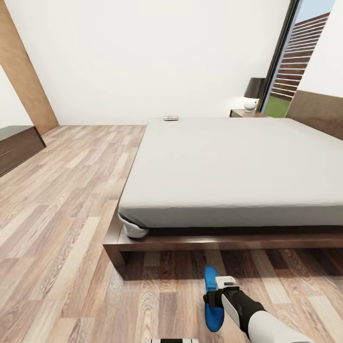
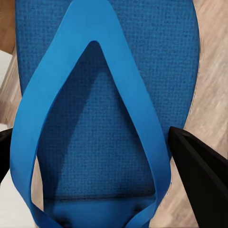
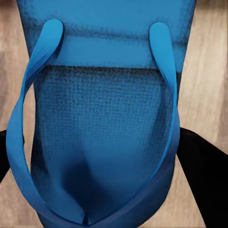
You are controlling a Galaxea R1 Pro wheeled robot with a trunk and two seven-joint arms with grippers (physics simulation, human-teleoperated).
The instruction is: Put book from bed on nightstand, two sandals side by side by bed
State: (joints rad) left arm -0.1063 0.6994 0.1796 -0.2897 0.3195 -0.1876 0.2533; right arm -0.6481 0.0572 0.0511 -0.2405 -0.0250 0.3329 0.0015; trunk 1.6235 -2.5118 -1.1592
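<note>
The book (image 1: 170, 117) lies at the far edge of the grey bed (image 1: 228, 162). A dark nightstand (image 1: 245, 114) stands beyond the bed's far corner. My right gripper (image 1: 215, 291) holds a bright blue sandal (image 1: 213, 315) just above the floor in front of the bed's near side. In the right wrist view that sandal (image 3: 104, 123) sits between the dark fingers (image 3: 202, 171) of the right gripper (image 3: 95, 135). In the left wrist view another blue sandal (image 2: 95, 142) sits close up between the fingers (image 2: 199, 171) of my left gripper (image 2: 90, 133).
A lamp (image 1: 252, 95) with a dark shade stands on the nightstand. The wooden headboard (image 1: 319, 112) runs along the right, beside a tall window (image 1: 295, 62). A low dark cabinet (image 1: 16, 145) stands at the left wall. Plank floor (image 1: 71, 200) stretches left of the bed.
</note>
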